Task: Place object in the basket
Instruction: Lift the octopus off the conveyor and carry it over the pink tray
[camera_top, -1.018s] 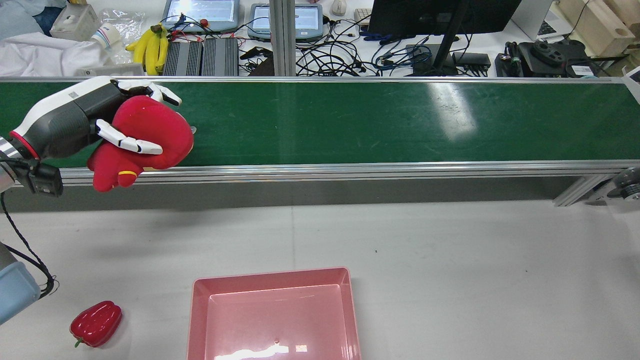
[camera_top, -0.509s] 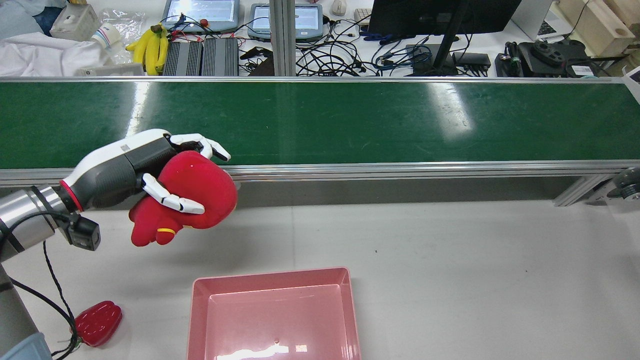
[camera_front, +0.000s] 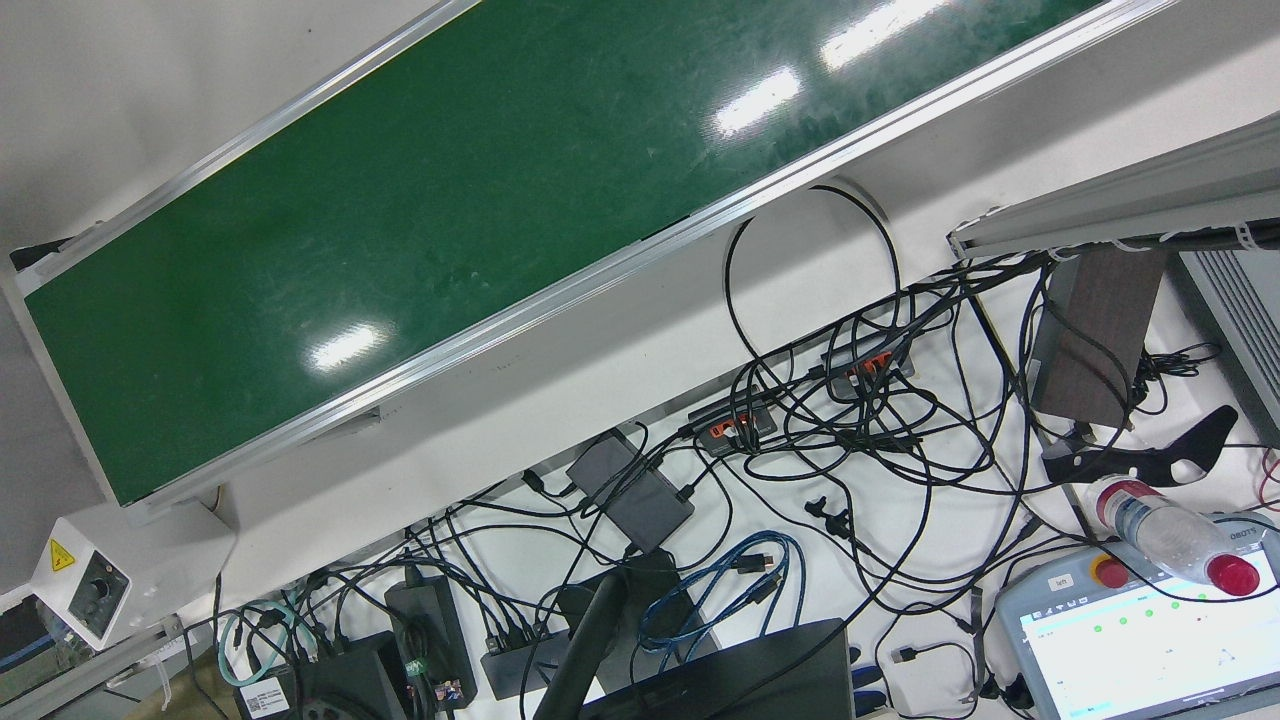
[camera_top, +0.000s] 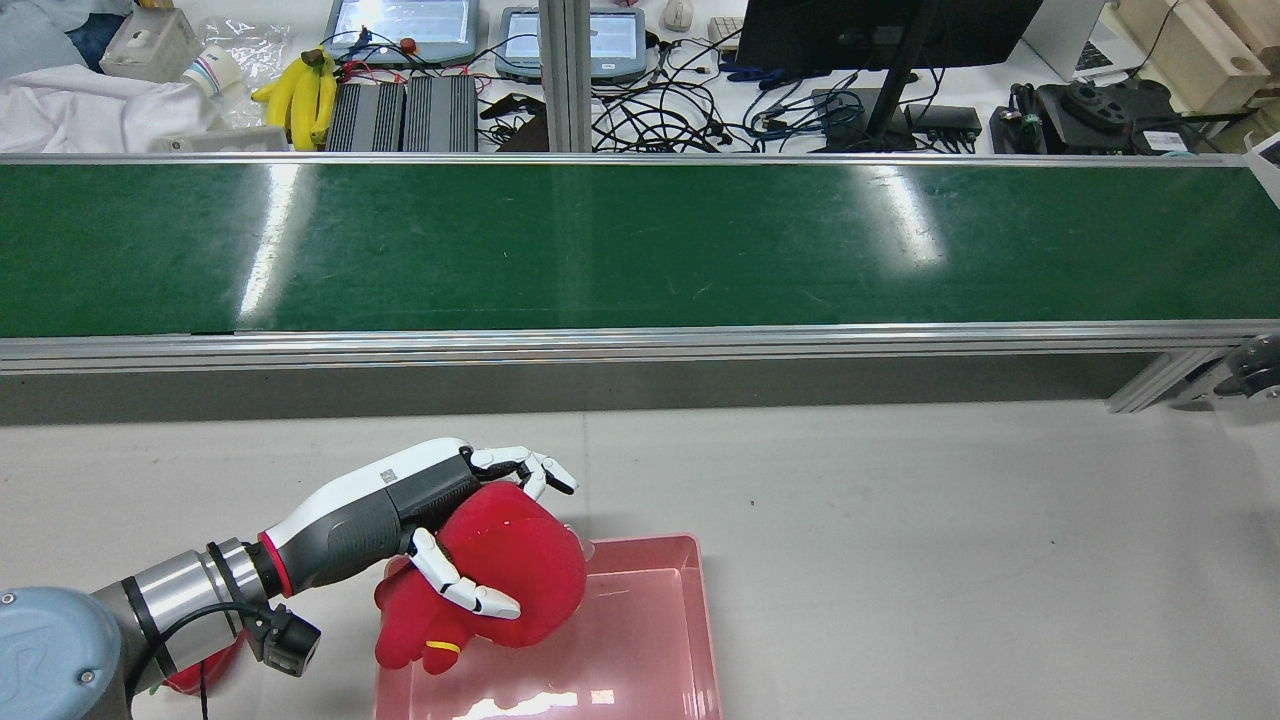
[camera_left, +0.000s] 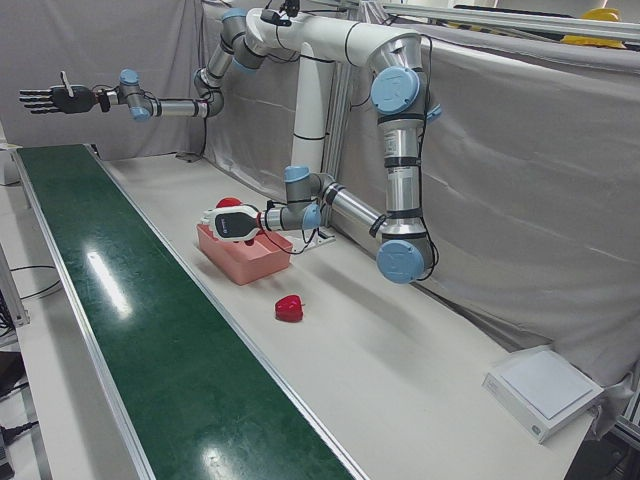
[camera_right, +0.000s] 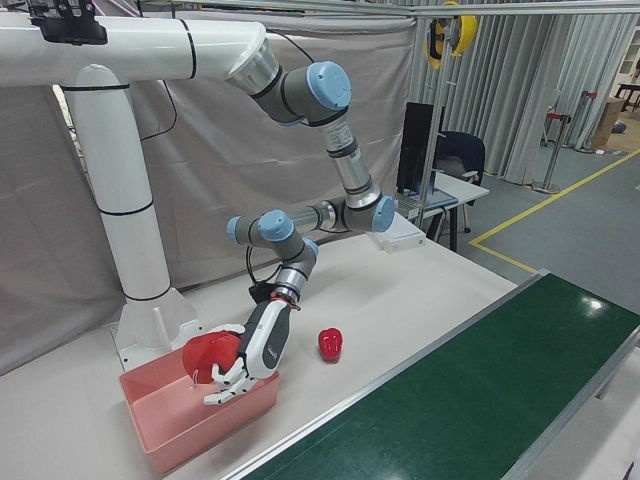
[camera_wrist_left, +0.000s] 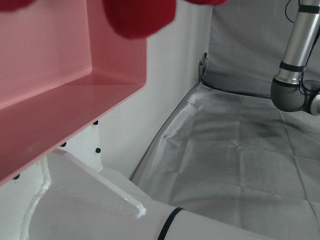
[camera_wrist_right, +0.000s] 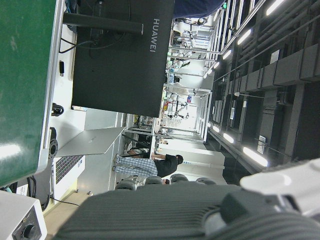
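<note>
**Left hand holds red plush toy over the basket's far-left corner**

Conveyor belt (camera_top: 640, 245): long green strip across the far side of the table (camera_top: 900, 520), nothing on it. Front view shows the same belt bare, with a tangle of cables beside it.

Table: white, between the belt and the robot.

Left arm (camera_right: 300, 215): reaches down from the overhead mount and bends low toward the basket. Small camera clipped under the wrist.

Right arm (camera_left: 165, 105): stretched out high above the far end of the belt, well apart from the work area. Right hand (camera_left: 48, 98) holds nothing, fingers spread flat.

Basket (camera_top: 650, 640): shallow pink tray on the table's near edge, roughly centred in the rear view. Inside looks empty apart from what hangs over it.

Plush toy (camera_top: 500, 580): red, soft, with a yellow band on a lower limb. Hangs above the basket's left wall, partly over the interior and partly outside the rim. Cannot tell whether it touches the rim. Left hand view shows red lumps of it at the top edge, above the pink wall.

Left hand (camera_top: 420, 520): wrapped around the toy, white fingers (camera_top: 460, 590) curled over its front and top.

Pepper (camera_right: 330, 343): glossy red, sits on the table left of the basket. In the rear view it is mostly hidden behind the left wrist.
</note>
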